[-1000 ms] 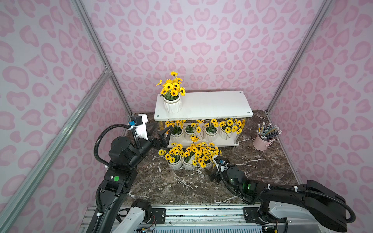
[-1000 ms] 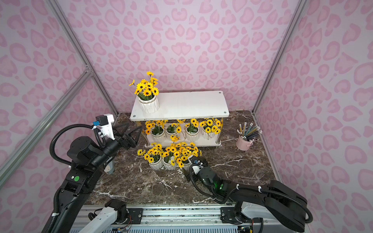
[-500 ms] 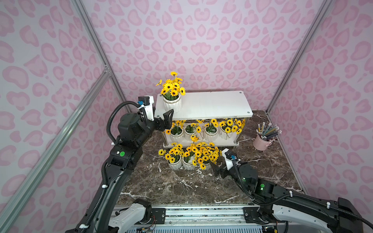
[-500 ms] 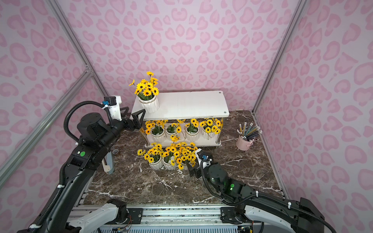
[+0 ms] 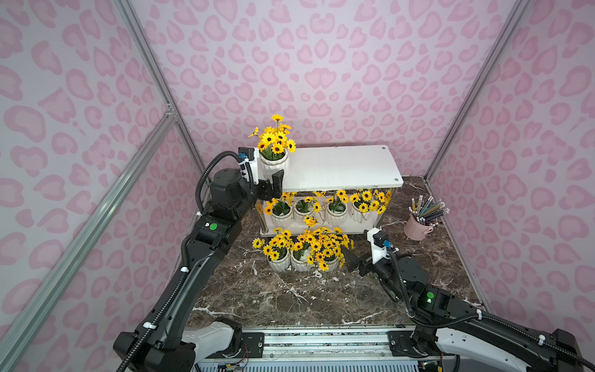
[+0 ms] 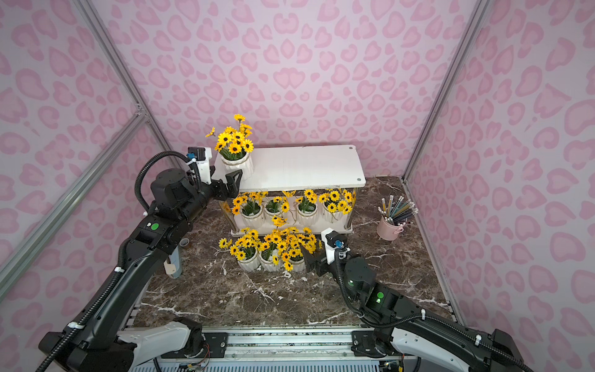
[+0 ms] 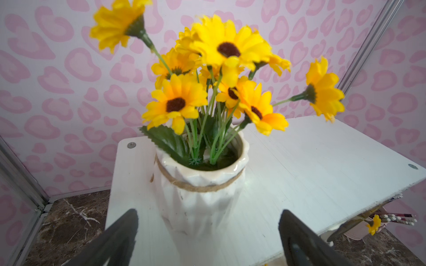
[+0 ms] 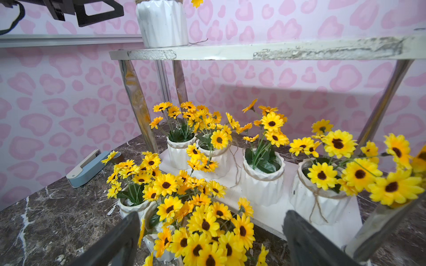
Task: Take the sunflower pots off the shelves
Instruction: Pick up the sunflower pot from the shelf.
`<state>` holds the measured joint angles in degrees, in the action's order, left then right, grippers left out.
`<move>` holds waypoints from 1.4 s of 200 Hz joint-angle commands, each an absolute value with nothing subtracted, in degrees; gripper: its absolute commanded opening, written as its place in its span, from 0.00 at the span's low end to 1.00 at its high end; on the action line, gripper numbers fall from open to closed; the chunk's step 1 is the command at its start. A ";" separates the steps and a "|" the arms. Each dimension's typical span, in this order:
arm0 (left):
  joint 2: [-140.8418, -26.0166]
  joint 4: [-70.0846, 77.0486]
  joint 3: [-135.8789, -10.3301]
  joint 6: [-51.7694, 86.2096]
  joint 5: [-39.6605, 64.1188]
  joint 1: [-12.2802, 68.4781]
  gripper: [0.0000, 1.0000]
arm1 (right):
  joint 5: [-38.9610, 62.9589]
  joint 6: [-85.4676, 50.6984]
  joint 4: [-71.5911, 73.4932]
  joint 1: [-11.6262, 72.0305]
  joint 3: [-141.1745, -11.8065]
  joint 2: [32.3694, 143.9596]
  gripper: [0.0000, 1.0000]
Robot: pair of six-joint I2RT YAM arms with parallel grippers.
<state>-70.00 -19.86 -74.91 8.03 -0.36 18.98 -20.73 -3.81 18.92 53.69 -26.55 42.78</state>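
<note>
The shelves (image 5: 341, 167) are a white two-tier rack at the back of the marble table. One of the sunflower pots (image 7: 200, 198) stands at the left end of the top tier. My left gripper (image 7: 208, 213) is open, both fingers still short of that pot, not touching it. Several sunflower pots (image 5: 336, 211) fill the lower tier. Three more (image 5: 301, 257) stand on the table in front. Just right of those three, my right gripper (image 8: 211, 215) is open over their flowers and holds nothing.
A pink bucket of pencils (image 5: 417, 227) stands right of the rack. On the table left of the rack lies a blue-grey stapler-like object (image 8: 90, 168). Chrome legs (image 8: 138, 103) hold up the top tier. Pink patterned walls close in three sides.
My left arm has moved level toward the top tier, and its open jaws are now just short of the pot there. My right arm's elbow has swung right; its gripper stays by the table pots.
</note>
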 commanded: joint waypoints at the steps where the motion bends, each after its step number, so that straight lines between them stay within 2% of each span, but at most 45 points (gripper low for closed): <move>1: -70.94 -15.69 -75.91 7.25 -0.70 19.01 0.97 | -19.12 -3.24 20.63 52.79 -26.81 42.63 0.99; 280: -81.59 -5.15 -78.84 6.70 -3.39 19.34 0.97 | -14.77 -2.84 23.38 50.01 -24.67 42.79 0.99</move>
